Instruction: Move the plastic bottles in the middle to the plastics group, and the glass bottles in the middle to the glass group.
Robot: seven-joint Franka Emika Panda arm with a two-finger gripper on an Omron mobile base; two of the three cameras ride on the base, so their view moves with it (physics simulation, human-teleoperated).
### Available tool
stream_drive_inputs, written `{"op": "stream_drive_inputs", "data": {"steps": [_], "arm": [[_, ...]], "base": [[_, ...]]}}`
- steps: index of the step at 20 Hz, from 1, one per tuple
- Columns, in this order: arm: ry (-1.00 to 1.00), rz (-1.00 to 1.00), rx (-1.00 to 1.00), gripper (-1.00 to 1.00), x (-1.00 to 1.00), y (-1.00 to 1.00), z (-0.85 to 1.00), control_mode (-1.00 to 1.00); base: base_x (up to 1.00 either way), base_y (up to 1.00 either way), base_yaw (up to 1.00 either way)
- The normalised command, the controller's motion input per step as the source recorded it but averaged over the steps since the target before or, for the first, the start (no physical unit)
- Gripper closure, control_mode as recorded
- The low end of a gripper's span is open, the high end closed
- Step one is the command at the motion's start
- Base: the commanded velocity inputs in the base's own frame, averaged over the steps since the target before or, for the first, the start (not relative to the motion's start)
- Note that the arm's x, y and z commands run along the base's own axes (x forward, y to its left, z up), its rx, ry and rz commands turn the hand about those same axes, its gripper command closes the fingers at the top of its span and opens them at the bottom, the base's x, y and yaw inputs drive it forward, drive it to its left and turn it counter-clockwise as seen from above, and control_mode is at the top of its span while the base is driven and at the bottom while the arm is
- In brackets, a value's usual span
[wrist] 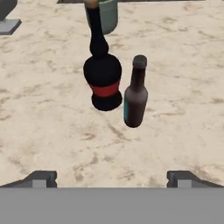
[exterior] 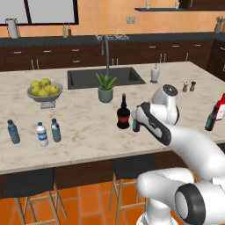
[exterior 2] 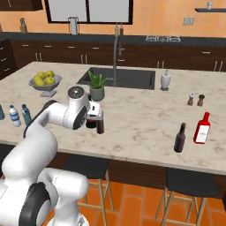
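Left base view: the marble island counter (exterior: 88,132) is seen from behind the white arm. Three small water bottles are lined up near the left edge — a deep blue one (exterior: 13,132), a clear white-labelled one (exterior: 42,134) and a grey-blue one (exterior: 56,130), the last two standing just beside each other. The round-bellied black bottle (exterior: 123,112) with its red label is found mid-counter, in front of the potted plant (exterior: 105,88); a slimmer dark bottle (exterior: 136,124) stands just to its right, partly hidden by the hand. At the far right, another dark bottle (exterior: 211,118) is seen beside the red bottle (exterior: 221,107) with a white label. A bowl of lemons (exterior: 44,91) is set left of the sink (exterior: 104,77).

Right base view: the red bottle and its dark neighbour are spotted near the front right edge, close together but apart. The pepper shakers (exterior 2: 195,99) are set further back. The arm's wrist is held right at the two middle bottles.

Hand view: the gripper (wrist: 112,178) is held wide open, nothing between its fingertips, the tips showing far apart. Ahead, the round black bottle and the slim dark one are seen side by side, nearly touching, both upright on the marble.
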Motion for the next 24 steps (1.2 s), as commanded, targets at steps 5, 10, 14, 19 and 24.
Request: {"op": "stream_drive_inputs", "data": {"steps": [5,10,14,19,24], "arm": [[0.0,0.0,-0.01,-1.0,0.17,-0.6,0.0,-1.0],[0.07,0.01,0.0,-1.0,0.41,-0.19,0.0,-1.0],[0.06,0.07,0.0,-1.0,0.28,0.07,-0.01,-1.0],[0.01,0.12,0.0,-1.0,0.12,0.15,-0.18,-1.0],[0.03,0.11,-0.03,-1.0,0.21,0.1,-0.18,-1.0]], "base": [[0.0,0.0,0.0],[0.0,0.0,0.0],[0.0,0.0,0.0],[0.0,0.0,0.0],[0.0,0.0,0.0]]}}
